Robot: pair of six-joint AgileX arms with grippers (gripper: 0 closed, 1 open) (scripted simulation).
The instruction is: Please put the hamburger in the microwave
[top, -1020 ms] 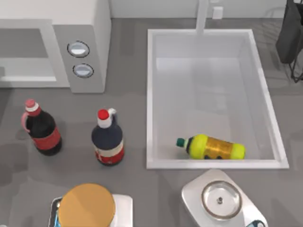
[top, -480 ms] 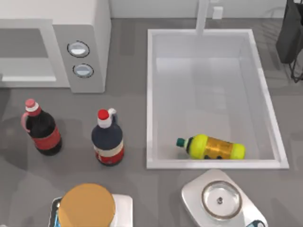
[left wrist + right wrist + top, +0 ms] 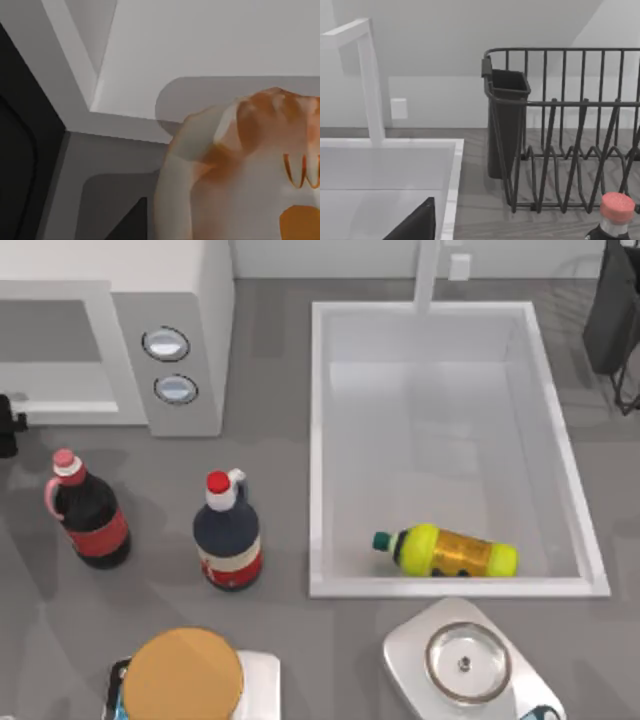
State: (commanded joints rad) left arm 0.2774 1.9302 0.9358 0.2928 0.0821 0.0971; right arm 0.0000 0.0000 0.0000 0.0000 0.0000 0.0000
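The hamburger is in my left gripper, right at the opening of the microwave at far left, so the task is well under way. I cannot tell how the right arm's jaws stand.

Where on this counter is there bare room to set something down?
Bare grey counter lies between the large white microwave and the white rectangular sink, and between the two dark bottles. The near edge is crowded: the round golden-orange thing and silver scale.
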